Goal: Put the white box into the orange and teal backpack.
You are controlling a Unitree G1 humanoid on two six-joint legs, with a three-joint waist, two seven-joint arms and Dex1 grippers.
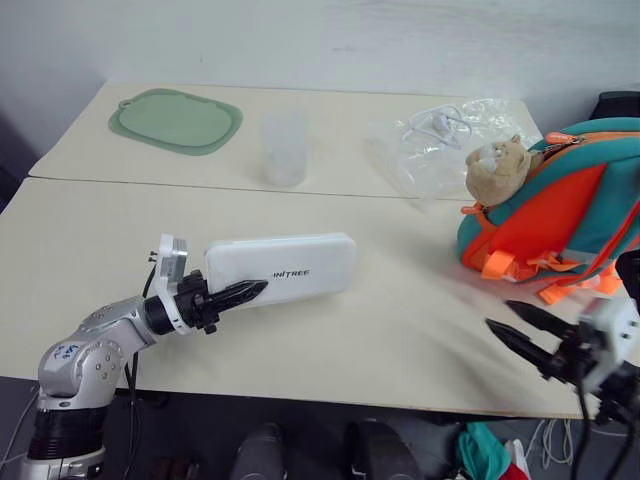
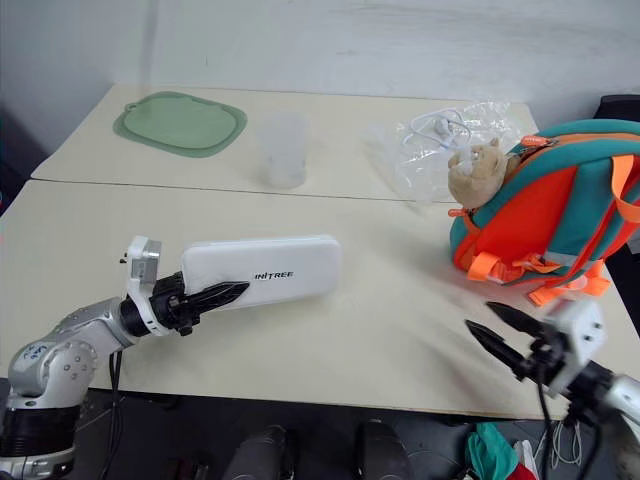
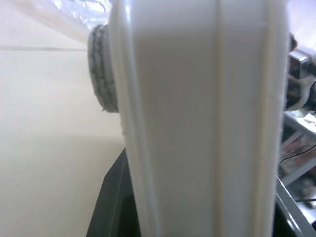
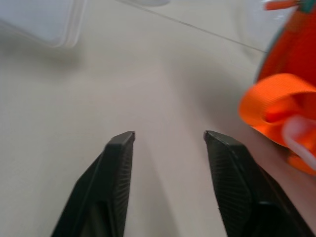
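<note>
The white box (image 1: 285,268) is held by the left gripper (image 1: 240,293) at one short end, the two black fingers closed across its thickness, so that most of its length is carried out past the grip toward the middle of the cream table (image 1: 400,330). In the left wrist view the case's narrow edge is seen rising between the fingers. The orange and teal backpack (image 1: 560,205) is found at the table's right side, well apart from the box, with a tan plush charm (image 1: 495,168) hung at its upper left and its zipper seemingly closed, though that cannot be told for certain. The right gripper (image 1: 525,330) is seen near the table's front edge, just below the backpack, its fingers spread apart and nothing held between them.

Several risks are judged from this. With the case gripped only at its end, it may be levered out of the fingers or swung downward during the carry. If the backpack's opening is not held wide, the box may be jammed against the fabric or the bag pushed over. The loose orange straps (image 4: 274,106) may be caught by the open right gripper. A clear crinkled bag (image 1: 440,145) and a translucent cup (image 1: 284,148) behind are unlikely to be disturbed
</note>
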